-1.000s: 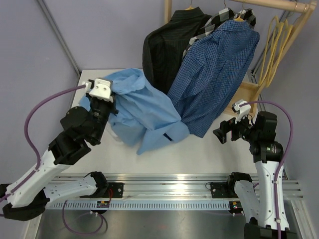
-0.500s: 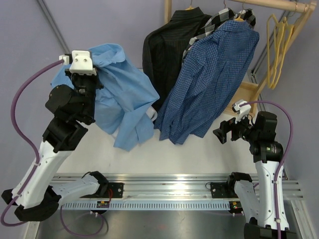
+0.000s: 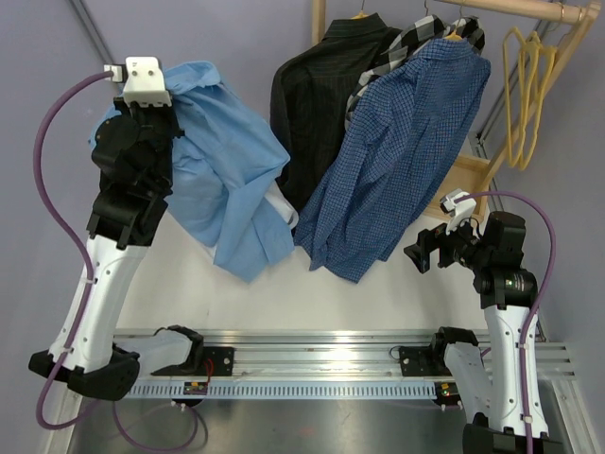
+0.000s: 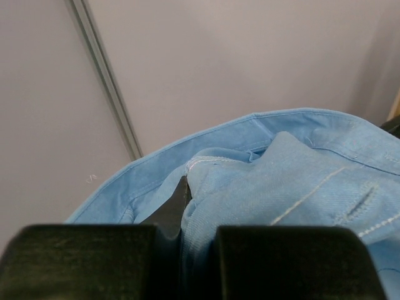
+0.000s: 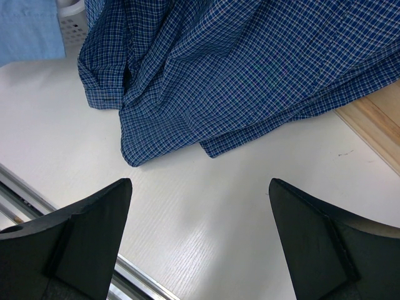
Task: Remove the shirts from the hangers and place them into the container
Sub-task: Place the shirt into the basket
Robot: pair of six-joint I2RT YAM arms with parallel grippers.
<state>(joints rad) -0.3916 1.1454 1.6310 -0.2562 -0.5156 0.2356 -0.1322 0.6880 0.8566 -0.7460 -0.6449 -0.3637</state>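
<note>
The left claw (image 3: 156,95) is raised high at the far left and clamped tight on the plain light blue shirt (image 3: 227,180). The left wrist view shows its jaws pressed together with a fold of the blue cloth (image 4: 281,181) pinched near the collar seam. The shirt hangs from that grip in a loose bunch, off any hanger, its lowest point dangling above the worktop (image 3: 378,293). The right claw (image 3: 421,251) hovers low on the right side with its jaws spread wide and nothing between them; from the right wrist, the fingers (image 5: 94,225) frame bare worktop just short of the hem of the dark blue small check shirt (image 5: 237,62). That shirt (image 3: 397,161) hangs from the wooden rail (image 3: 529,9), slanting down so its tail lies on the worktop. The black pinstriped shirt (image 3: 312,95) and the black-and-white check shirt (image 3: 406,38) hang behind it. Empty yellow hangers (image 3: 525,85) dangle at the rail's right end. A corner of the white perforated container (image 5: 72,22) shows beside the light blue shirt, mostly hidden by cloth.
</note>
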